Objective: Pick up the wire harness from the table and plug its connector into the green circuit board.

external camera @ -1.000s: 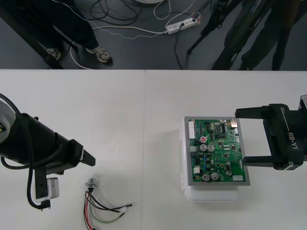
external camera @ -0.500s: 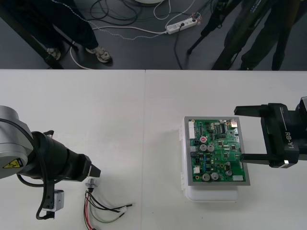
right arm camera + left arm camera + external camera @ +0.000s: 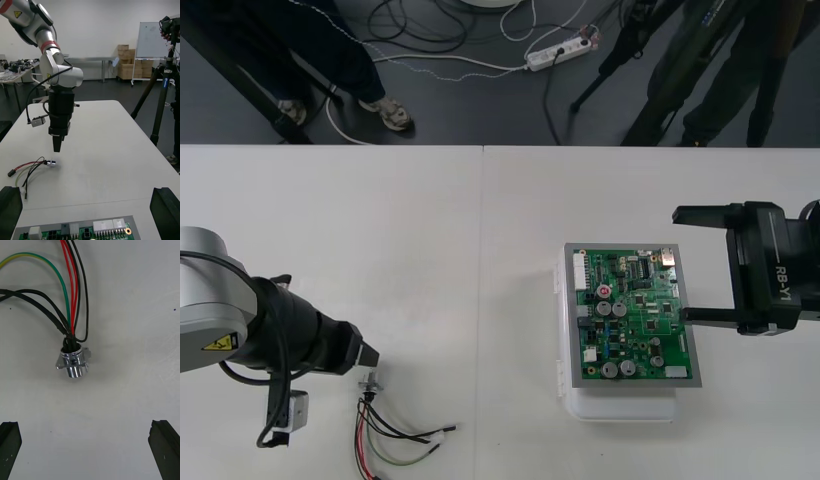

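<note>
The wire harness (image 3: 385,435) lies on the table near the front left, its red, black and green wires fanned toward the front edge. Its round metal socket (image 3: 368,383) (image 3: 73,362) rests on the table at the far end of the wires. My left gripper (image 3: 367,356) (image 3: 84,423) hangs just above the socket, open, with one finger on either side and nothing between them. The green circuit board (image 3: 630,320) sits on its white base (image 3: 620,405) at the right. My right gripper (image 3: 685,264) is open at the board's right edge.
From the right wrist, the left gripper (image 3: 57,144) points straight down over the socket (image 3: 51,163), and the board's near edge (image 3: 82,229) lies below. Bare table spans between harness and board. A seam (image 3: 482,300) runs down the table's middle.
The left arm has come lower and turned its gripper down over the socket. The right gripper has shifted slightly toward the table's far edge.
</note>
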Robot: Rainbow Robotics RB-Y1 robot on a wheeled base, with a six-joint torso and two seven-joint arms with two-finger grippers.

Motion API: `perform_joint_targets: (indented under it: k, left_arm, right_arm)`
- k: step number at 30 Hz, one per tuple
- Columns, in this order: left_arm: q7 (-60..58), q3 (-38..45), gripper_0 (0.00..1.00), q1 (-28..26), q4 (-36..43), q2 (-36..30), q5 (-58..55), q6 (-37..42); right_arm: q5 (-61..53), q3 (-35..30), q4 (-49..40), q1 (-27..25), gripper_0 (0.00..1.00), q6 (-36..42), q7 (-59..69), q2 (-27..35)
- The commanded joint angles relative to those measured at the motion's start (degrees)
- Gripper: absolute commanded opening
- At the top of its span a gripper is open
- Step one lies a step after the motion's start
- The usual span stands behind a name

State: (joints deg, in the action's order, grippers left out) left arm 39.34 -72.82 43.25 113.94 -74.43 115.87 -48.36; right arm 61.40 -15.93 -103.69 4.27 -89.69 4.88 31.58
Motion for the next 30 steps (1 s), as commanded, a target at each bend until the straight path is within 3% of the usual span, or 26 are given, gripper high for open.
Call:
perform_joint_targets:
  k: [1, 30]
  left_arm:
    - [-1.6, -1.7, 1.0, 2.2, -2.1, 2.1, 0.7, 2.4]
    - [-7.3, -6.9, 1.0, 2.4, -6.4, 9.9, 4.3, 0.0]
  right_arm:
    - [-1.6, 0.0, -0.1, 1.4, 1.0, -0.3, -0.1, 2.1]
    - [-4.1, 0.0, 8.8, 7.0, 1.0, -0.3, -0.1, 4.1]
